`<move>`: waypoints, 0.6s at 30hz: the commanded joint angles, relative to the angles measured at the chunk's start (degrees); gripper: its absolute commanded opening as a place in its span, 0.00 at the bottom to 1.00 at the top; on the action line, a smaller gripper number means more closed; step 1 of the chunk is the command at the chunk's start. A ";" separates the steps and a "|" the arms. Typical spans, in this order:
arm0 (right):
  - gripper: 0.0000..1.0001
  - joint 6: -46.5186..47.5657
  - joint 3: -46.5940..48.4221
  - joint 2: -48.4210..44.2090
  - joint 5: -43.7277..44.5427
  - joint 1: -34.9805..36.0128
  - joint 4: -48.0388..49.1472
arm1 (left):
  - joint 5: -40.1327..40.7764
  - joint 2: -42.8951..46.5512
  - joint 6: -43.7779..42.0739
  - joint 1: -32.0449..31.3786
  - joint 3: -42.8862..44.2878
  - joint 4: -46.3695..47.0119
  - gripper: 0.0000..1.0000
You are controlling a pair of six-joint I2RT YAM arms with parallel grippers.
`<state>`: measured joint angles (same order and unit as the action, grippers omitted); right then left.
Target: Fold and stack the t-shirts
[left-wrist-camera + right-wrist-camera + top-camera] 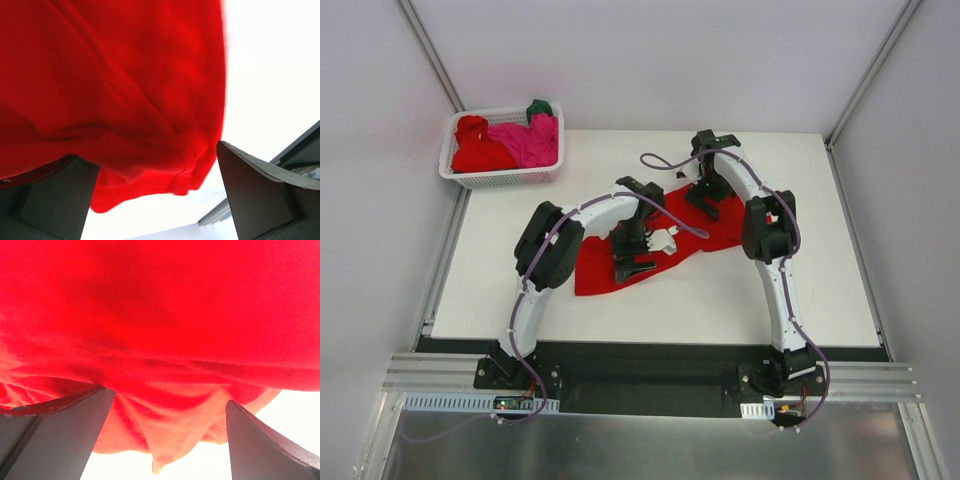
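Table: white. The overhead view shows all of it; the wrist views catch only blown-out white patches.

Red t-shirt: spread crumpled at mid-table, running from near the left arm up and right to the right arm. Both arms cover its middle from above, so the outline is only partly readable. It fills the left wrist view and the right wrist view as wrinkled cloth, and sleeves or collar cannot be made out there.

Basket: white lattice, at the far left corner, seen from overhead only. It holds a red shirt, a magenta one and a dark green one that is mostly buried.

Left gripper: fingers spread wide over the shirt's near hem, nothing pinched.

Right gripper: fingers equally wide over a bunched edge, gripping nothing. Whether the tips touch the cloth cannot be told.
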<state>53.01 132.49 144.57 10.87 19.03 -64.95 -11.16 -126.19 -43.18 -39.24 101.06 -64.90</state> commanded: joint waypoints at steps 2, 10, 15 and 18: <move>0.96 -0.98 -5.04 -1.57 1.52 -1.36 1.05 | 2.10 4.63 -2.44 3.29 -7.88 -1.89 0.98; 0.96 -1.77 -3.64 -1.22 2.92 -3.73 0.26 | 3.16 10.17 -1.91 6.02 -15.70 -1.63 0.98; 0.96 -3.00 -0.48 0.53 3.37 -4.00 0.35 | 1.67 12.46 -0.07 5.94 -16.77 -2.68 0.98; 0.96 -2.74 0.23 1.24 2.92 -3.21 0.87 | -0.52 12.55 0.81 5.50 -15.89 -4.79 0.98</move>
<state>50.96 130.52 143.35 11.46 16.03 -64.93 -8.60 -117.03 -43.72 -33.04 84.58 -65.17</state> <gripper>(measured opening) 0.963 0.976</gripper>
